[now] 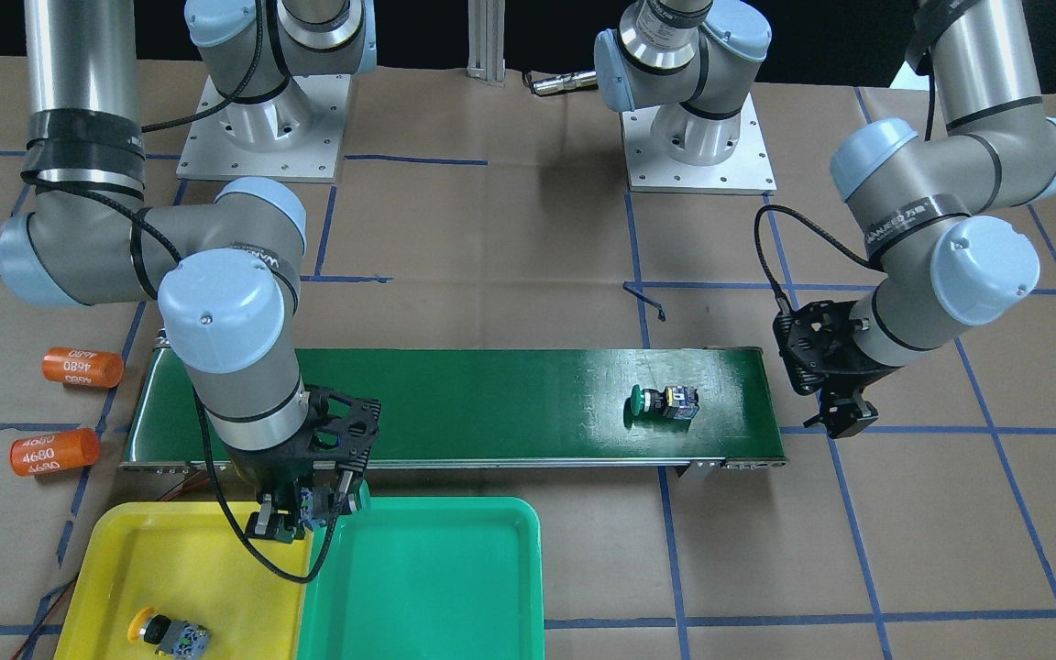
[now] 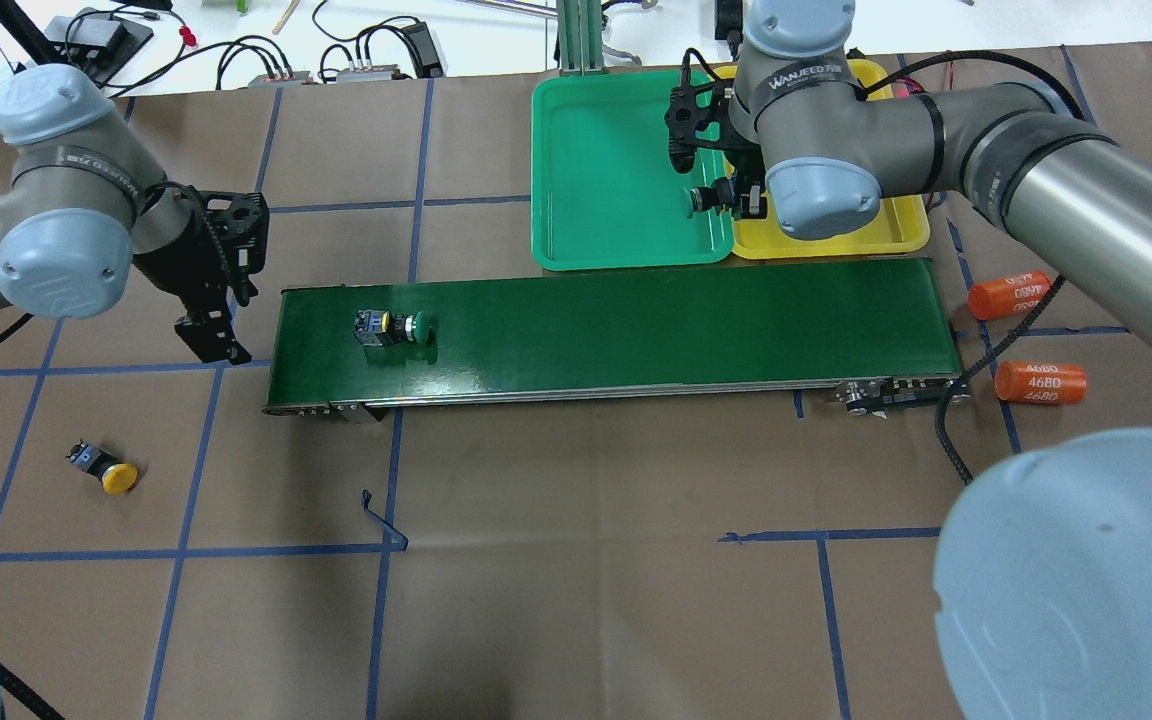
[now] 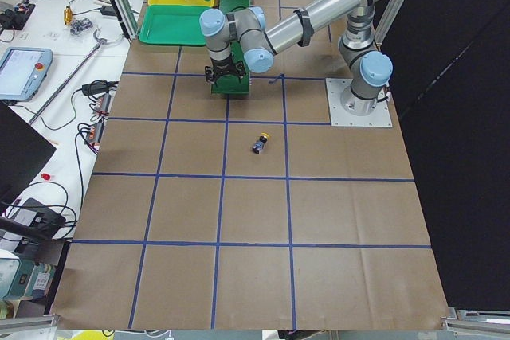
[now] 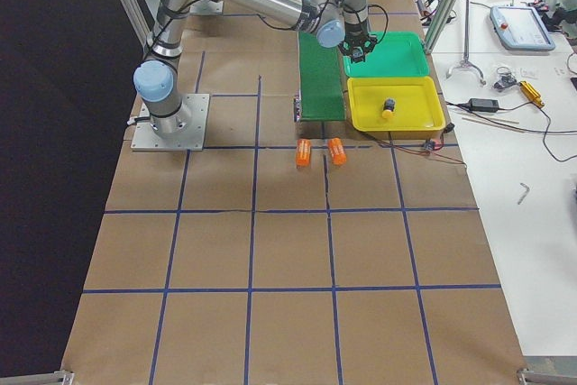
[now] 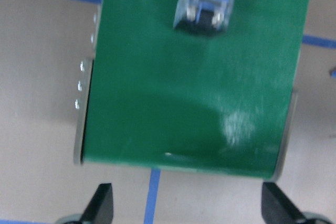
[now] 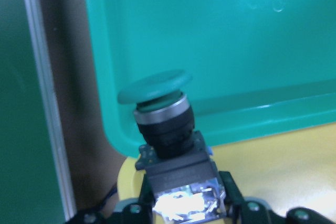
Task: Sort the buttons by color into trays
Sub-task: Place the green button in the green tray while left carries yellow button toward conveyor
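My right gripper (image 1: 306, 513) is shut on a green-capped button (image 6: 160, 114) and holds it low over the line where the green tray (image 1: 436, 587) meets the yellow tray (image 1: 189, 559). The cap points toward the green tray (image 6: 220, 19). A yellow button (image 1: 169, 632) lies in the yellow tray. Another green button (image 2: 394, 326) lies on its side on the conveyor belt (image 2: 636, 320) near its left end. My left gripper (image 2: 208, 342) hangs open just off that end, its fingertips (image 5: 102, 203) apart, with that button (image 5: 206, 1) ahead. A second yellow button (image 2: 104, 470) lies on the paper.
Two orange cylinders (image 1: 82, 367) (image 1: 53, 451) marked 4680 lie past the belt's other end, near the right arm. The arm bases (image 1: 262, 128) stand behind the belt. Brown paper with blue tape lines covers the table. Cables and tools sit beyond the trays.
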